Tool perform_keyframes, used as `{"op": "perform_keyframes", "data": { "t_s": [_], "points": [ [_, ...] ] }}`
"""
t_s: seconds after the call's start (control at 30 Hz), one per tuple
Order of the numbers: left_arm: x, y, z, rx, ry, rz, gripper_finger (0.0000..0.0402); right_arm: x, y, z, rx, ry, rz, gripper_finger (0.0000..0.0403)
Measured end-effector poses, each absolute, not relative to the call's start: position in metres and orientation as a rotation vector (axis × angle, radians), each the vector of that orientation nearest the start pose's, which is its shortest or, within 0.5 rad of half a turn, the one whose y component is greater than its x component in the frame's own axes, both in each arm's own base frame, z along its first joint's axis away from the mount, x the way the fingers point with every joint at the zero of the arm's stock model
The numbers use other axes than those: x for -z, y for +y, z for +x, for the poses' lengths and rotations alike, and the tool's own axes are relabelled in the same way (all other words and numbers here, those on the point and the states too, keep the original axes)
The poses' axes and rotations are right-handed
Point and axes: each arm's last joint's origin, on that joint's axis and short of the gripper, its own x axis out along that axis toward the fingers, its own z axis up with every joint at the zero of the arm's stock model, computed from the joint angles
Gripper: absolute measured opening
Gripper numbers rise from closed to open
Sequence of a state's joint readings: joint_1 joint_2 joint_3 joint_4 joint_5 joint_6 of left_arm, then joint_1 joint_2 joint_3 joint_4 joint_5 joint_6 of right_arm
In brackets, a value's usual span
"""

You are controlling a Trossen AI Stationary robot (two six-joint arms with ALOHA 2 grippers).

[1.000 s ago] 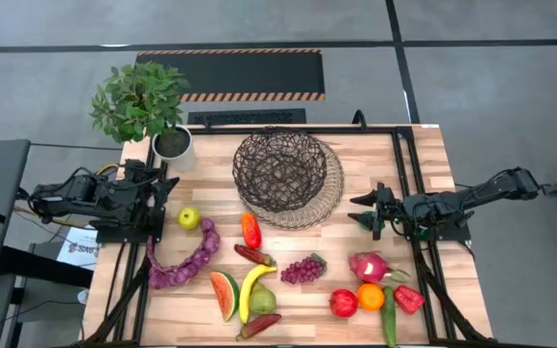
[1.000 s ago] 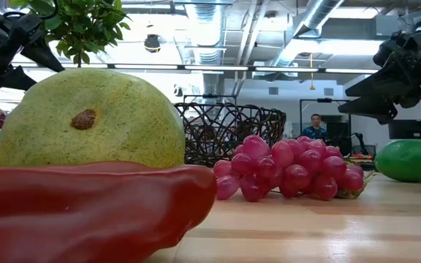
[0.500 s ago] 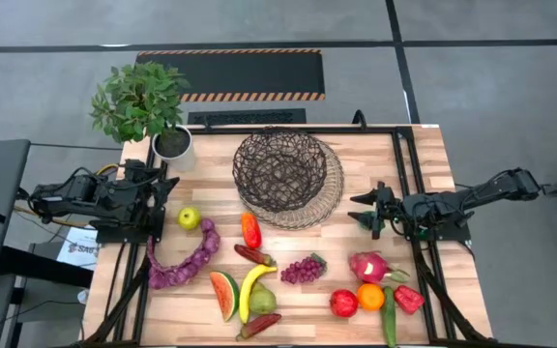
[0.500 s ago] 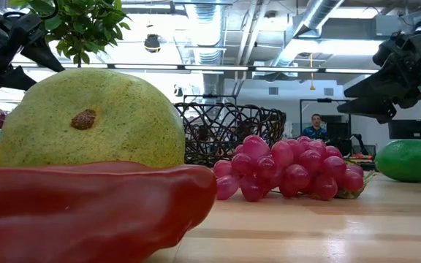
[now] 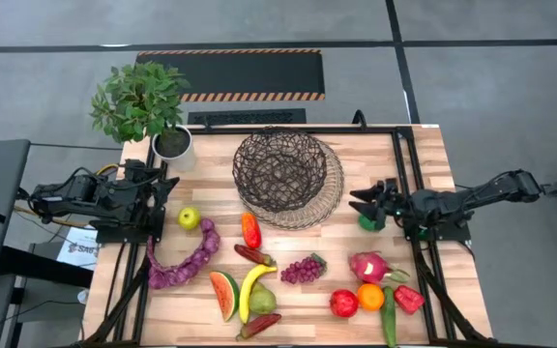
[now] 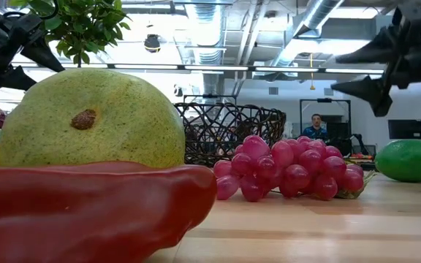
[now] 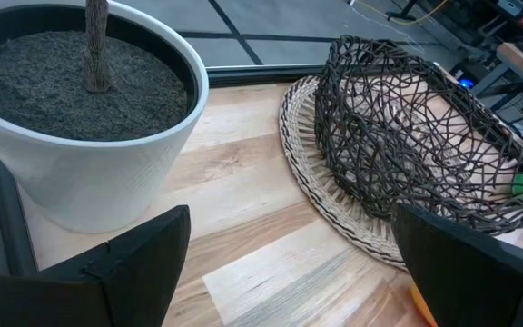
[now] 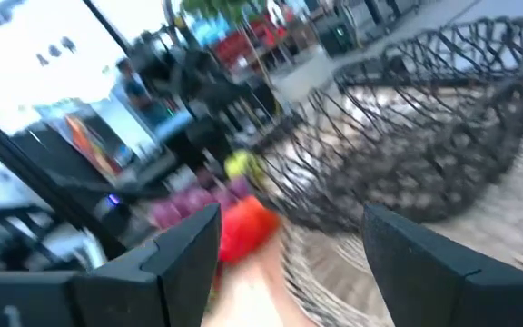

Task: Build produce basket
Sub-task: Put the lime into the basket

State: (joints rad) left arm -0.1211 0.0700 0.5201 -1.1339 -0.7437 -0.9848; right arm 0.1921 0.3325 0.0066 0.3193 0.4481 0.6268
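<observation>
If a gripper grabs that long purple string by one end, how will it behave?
The purple string will probably go floppy: it lies in a loose curve and looks like a chain of beads, so the free end should sag and swing. It may drag against the green apple, which sits close to its upper end.

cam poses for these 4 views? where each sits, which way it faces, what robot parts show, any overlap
High: overhead, straight down on the table; both arms, left gripper, right gripper.
Low: table-top height, level across produce into the room; grapes in front, grippers at the upper corners.
Left wrist: on the left arm, facing the white pot and basket; own fingers show, open.
Right wrist: on the right arm, blurred, facing the basket; own fingers open.
Shared: all four see the basket.
</observation>
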Motion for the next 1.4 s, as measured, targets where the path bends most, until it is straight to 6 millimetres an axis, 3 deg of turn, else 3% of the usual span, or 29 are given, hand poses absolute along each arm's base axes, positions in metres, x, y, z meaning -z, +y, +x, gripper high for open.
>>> {"op": "perform_keyframes", "data": {
  "t_s": [0.47, 0.57, 0.7, 0.83, 1.03, 1.2, 1.4],
  "points": [
    [-0.227, 0.017, 0.022, -0.836, 0.275, -0.632, 0.0368, -0.173, 0.006, 0.116, 0.278, -0.111, 0.68, 0.0286],
    [-0.234, 0.016, 0.028, -0.788, 0.197, -0.684, 0.0368, -0.175, 0.006, 0.116, 0.274, -0.124, 0.692, 0.0286],
    [-0.266, 0.01, 0.044, -0.471, -0.024, -0.78, 0.0368, -0.177, 0.006, 0.116, 0.265, -0.149, 0.723, 0.0286],
    [-0.299, 0.002, 0.046, -0.105, -0.212, -0.588, 0.0368, -0.181, 0.006, 0.116, 0.254, -0.18, 0.72, 0.0286],
    [-0.318, -0.004, 0.041, 0.161, -0.35, -0.507, 0.0368, -0.182, 0.006, 0.116, 0.251, -0.188, 0.722, 0.0286],
    [-0.316, -0.004, 0.042, 0.161, -0.317, -0.557, 0.0368, -0.182, 0.006, 0.116, 0.25, -0.188, 0.722, 0.0286],
    [-0.308, -0.001, 0.054, -0.005, -0.245, -0.581, 0.0368, -0.188, 0.006, 0.115, 0.229, -0.244, 0.73, 0.0286]
  ]
}}
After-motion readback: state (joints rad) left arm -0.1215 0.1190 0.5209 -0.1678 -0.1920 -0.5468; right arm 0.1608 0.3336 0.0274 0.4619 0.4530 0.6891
